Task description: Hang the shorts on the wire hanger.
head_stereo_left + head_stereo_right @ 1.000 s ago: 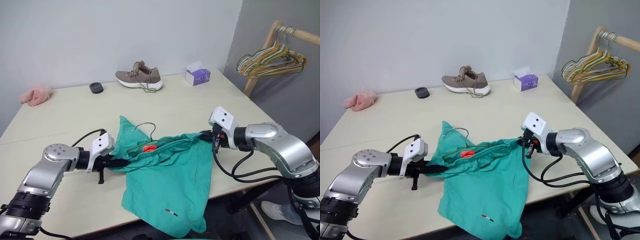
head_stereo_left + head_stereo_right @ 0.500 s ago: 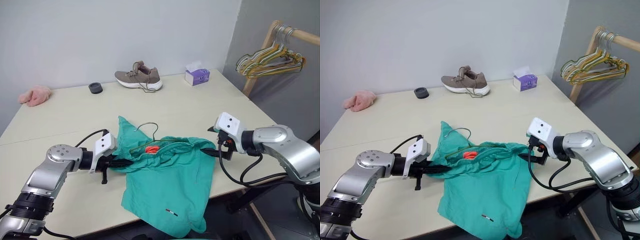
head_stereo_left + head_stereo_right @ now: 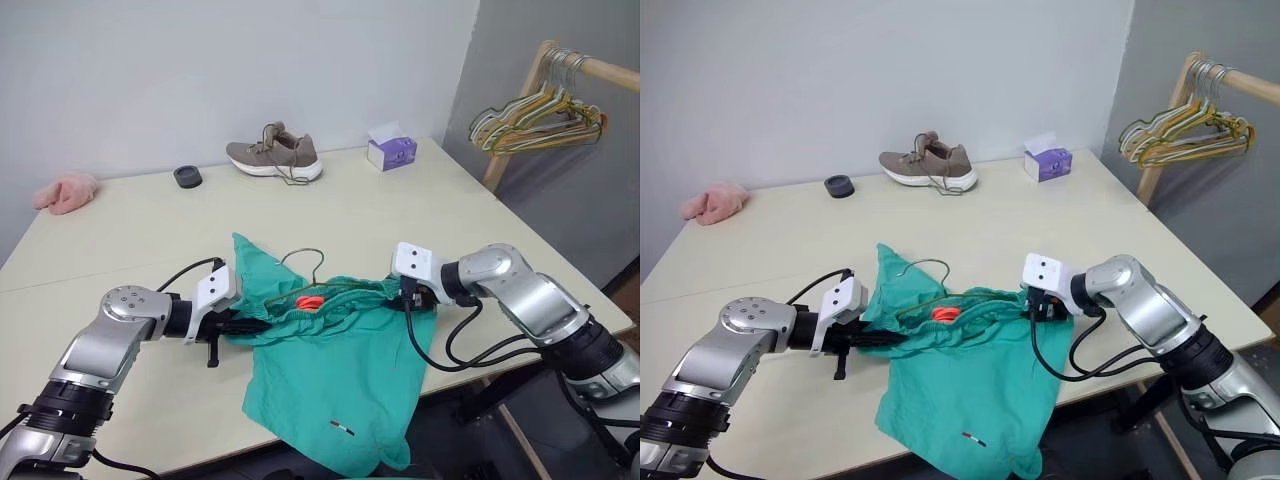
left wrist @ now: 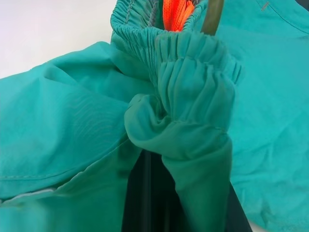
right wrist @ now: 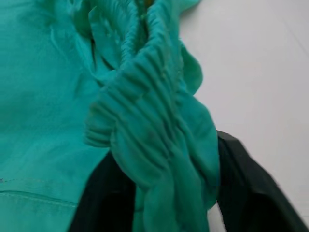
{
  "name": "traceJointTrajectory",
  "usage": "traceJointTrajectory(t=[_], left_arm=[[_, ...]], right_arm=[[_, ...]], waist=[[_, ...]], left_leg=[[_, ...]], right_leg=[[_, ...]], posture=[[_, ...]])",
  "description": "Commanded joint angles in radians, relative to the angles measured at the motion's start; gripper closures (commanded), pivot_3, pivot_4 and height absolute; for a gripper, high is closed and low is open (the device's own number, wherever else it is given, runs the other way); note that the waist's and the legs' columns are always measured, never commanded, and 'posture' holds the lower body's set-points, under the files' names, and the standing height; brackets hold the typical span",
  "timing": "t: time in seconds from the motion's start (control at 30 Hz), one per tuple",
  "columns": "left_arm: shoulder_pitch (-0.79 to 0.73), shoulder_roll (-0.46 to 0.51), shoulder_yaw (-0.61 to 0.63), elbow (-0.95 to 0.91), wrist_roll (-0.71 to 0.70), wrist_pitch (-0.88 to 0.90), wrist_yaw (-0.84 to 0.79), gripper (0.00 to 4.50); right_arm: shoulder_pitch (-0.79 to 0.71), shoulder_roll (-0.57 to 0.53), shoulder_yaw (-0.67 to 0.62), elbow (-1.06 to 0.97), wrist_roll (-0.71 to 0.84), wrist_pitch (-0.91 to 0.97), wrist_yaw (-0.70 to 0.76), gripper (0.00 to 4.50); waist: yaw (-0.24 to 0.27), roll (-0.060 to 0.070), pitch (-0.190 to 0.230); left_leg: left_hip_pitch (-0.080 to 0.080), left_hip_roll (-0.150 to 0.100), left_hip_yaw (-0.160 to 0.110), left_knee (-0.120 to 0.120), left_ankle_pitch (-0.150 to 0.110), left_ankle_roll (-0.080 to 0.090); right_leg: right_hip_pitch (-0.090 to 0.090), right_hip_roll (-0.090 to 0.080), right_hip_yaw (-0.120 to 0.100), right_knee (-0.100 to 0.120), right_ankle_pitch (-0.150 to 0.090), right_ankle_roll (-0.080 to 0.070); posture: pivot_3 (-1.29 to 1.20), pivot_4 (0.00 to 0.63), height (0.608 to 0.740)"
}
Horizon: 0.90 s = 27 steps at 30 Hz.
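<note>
Shorts [image 3: 335, 370] waistband bunched between right claw [image 5: 159, 193] fingers

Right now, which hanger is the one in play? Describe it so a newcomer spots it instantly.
Start at the beige table, then find the teal shorts draped over its near edge. The wire hanger lies in their waistband, olive-green hook poking out toward the wall. It is single and olive-green, unlike the bunch of hangers on the wooden rack at right.

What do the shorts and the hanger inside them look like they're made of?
The shorts: thin matte woven fabric, likely light cotton or synthetic; it drapes limply and the elastic waistband gathers into fine pleats. The wire hanger: thin metal wire, olive coating on its arm and hook.
</note>
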Motion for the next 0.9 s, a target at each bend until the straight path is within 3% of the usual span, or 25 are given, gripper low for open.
traceJointTrajectory(t=[0.03,0.13,0.23,0.43,0.6,0.87,0.9], left_arm=[[-0.003,-0.006,0.035,-0.042,-0.019,-0.002,0.014,4.5],[-0.002,-0.014,0.04,-0.046,-0.02,-0.007,0.026,4.5],[-0.015,-0.027,0.053,-0.035,-0.036,0.028,0.042,4.5],[-0.038,-0.05,0.111,-0.003,-0.049,0.052,0.092,2.73],[-0.05,-0.055,0.23,0.106,-0.042,0.004,0.2,1.26],[0.007,-0.043,0.339,0.138,-0.073,0.021,0.225,1.26],[0.008,-0.046,0.342,0.135,-0.08,0.038,0.228,1.08]], right_arm=[[-0.034,0.01,-0.013,-0.008,-0.01,-0.02,0.046,3.54],[-0.035,0.018,-0.027,-0.013,-0.008,-0.009,0.063,4.48],[-0.037,0.026,-0.044,-0.019,0.001,0.011,0.069,4.48],[-0.023,0.037,-0.086,-0.03,0.015,0.05,0.073,4.5],[0.01,0.028,-0.129,-0.044,0.04,0.096,0.06,4.5],[0.087,0.018,-0.237,-0.044,0.076,0.182,0.0,4.5],[0.095,0.012,-0.25,-0.045,0.079,0.189,-0.006,4.5]], waist=[[0.0,0.0,0.0],[0.0,0.0,0.0],[0.0,0.0,0.0],[-0.001,0.0,0.0],[-0.001,-0.001,0.0],[0.007,-0.001,-0.001],[0.01,-0.001,-0.001]], left_leg=[[0.0,0.0,0.0,0.0,0.0,0.0],[0.0,0.0,0.0,0.0,0.0,0.0],[0.0,0.0,0.0,0.0,0.0,0.0],[0.0,0.0,-0.001,0.0,0.0,0.0],[0.0,0.0,-0.001,0.0,0.0,0.0],[0.0,0.0,-0.001,0.0,0.0,0.0],[0.0,0.0,-0.001,0.0,0.0,0.0]], right_leg=[[0.0,0.0,0.0,0.0,0.0,0.0],[0.0,0.0,0.0,0.0,0.0,0.0],[0.0,0.0,0.0,0.0,0.0,0.0],[0.0,0.0,-0.001,0.001,0.0,0.0],[0.0,0.0,-0.001,0.001,0.0,0.0],[0.0,-0.001,0.0,0.0,0.001,-0.001],[0.0,-0.001,-0.001,0.0,0.001,-0.001]], posture=[[-0.3,0.0,0.74],[-0.3,0.0,0.74],[-0.31,0.0,0.74],[-0.3,0.0,0.74],[-0.3,0.0,0.74],[-0.28,0.0,0.74],[-0.28,0.0,0.74]])
